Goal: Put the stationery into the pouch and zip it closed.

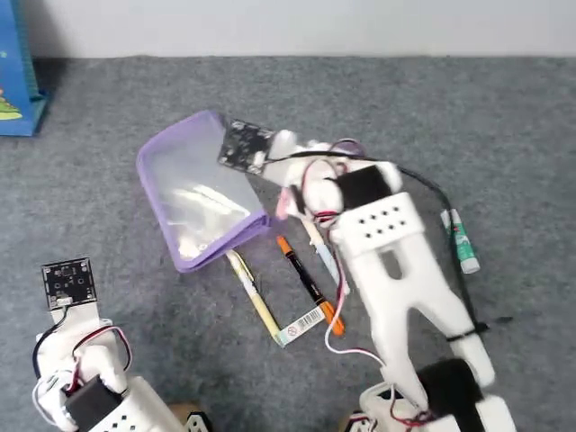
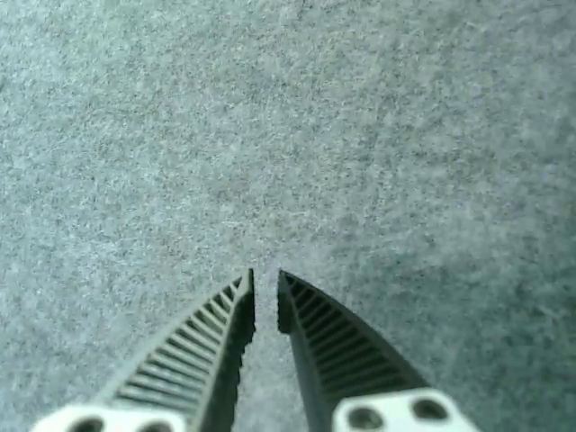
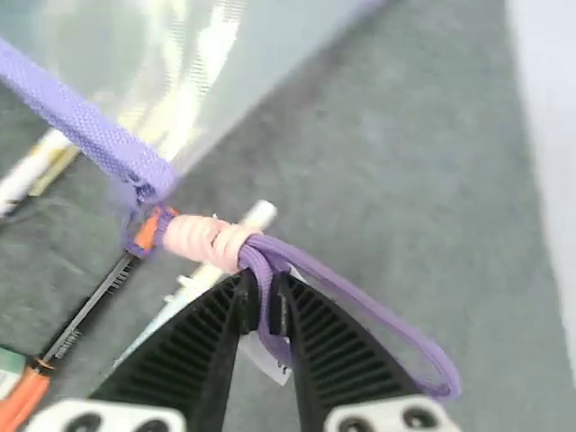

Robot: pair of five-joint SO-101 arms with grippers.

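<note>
Tabletop (image 1: 450,108): a grey, carpet-like surface that runs back to a pale wall.

Right arm (image 1: 387,261): white. It stretches from the near edge to the middle of the tabletop and passes over some of the pens.

Left arm (image 1: 85,387): white. It sits low at the near left corner, well apart from the pouch.

Pouch (image 1: 193,193): clear plastic with purple trim, in the middle of the tabletop with one corner lifted. I cannot tell whether its zip is open.

Blue box (image 1: 16,81): in the far left corner, against the wall.

Right end effector (image 3: 263,290): clenched on a purple cord (image 3: 360,297). The cord is a loop joined to a pink wrapped pull (image 3: 202,238) at a corner of the pouch.

Left end effector (image 2: 265,281): its fingers are drawn almost together with a thin gap and nothing between them. It hangs above bare grey tabletop.

Yellow pen (image 1: 255,297): on the tabletop, outside the pouch, with one end just beside the pouch's near edge.

Orange-and-black marker (image 1: 306,283): on the tabletop beside the yellow pen, outside the pouch.

Pale pen (image 1: 319,247): next to the marker, partly hidden under the right arm.

Green-and-white marker (image 1: 461,241): lying alone on the far side of the right arm, well apart from the pouch.

Barcode label (image 1: 301,326): a small white piece near the near ends of the yellow pen and the orange-and-black marker.
</note>
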